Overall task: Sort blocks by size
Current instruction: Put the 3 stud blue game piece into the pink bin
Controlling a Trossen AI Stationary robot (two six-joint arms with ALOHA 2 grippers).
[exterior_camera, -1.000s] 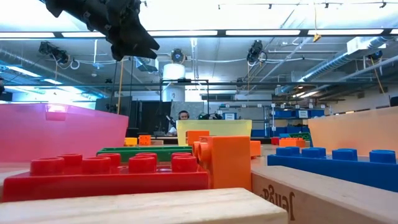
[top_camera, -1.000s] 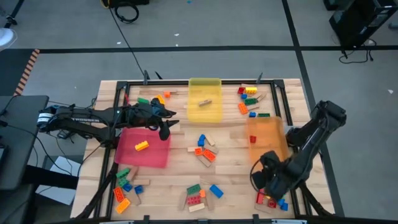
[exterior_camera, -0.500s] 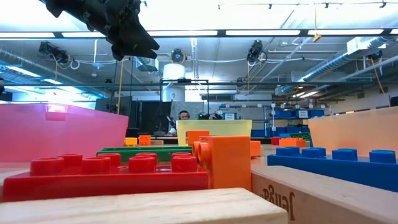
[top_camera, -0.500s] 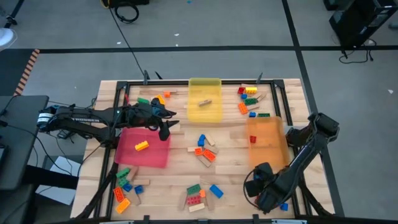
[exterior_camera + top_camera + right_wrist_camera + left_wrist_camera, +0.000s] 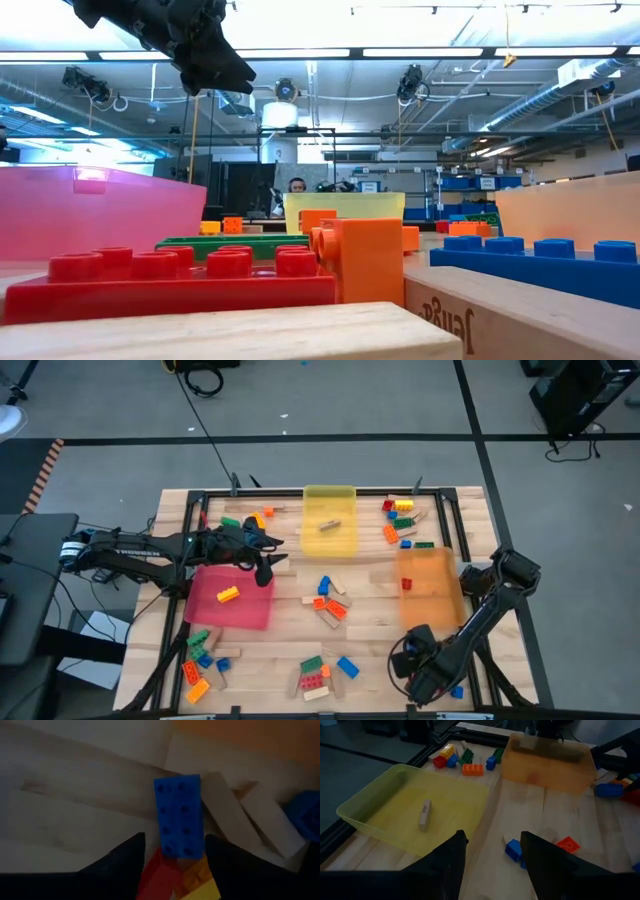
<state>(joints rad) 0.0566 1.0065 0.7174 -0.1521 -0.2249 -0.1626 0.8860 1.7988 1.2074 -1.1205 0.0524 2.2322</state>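
A: Blocks lie in several clusters on the desk (image 5: 370,605): a middle group, heaps at the near-left and far corners, and a pile at the near-right corner where the right gripper (image 5: 428,678) is low. One tan block (image 5: 424,814) is in the yellow tray (image 5: 372,802), one yellow brick (image 5: 228,594) in the pink tray (image 5: 250,610), one red piece in the orange tray (image 5: 440,595).

B: Right gripper state?

A: Fingers spread, nothing between them. The blue brick (image 5: 178,815) sits just ahead of the tips, lying on red and yellow bricks, with tan blocks (image 5: 227,810) touching its side.

B: Risk?

A: Closing could catch a neighbour along with the blue one, or tip it off the stack (it rests on uneven pieces). A finger landing on a tan block could scatter the pile toward the desk edge.

B: Left?

A: Left gripper (image 5: 263,565) hangs above the pink tray's far edge, part open, empty, waiting.
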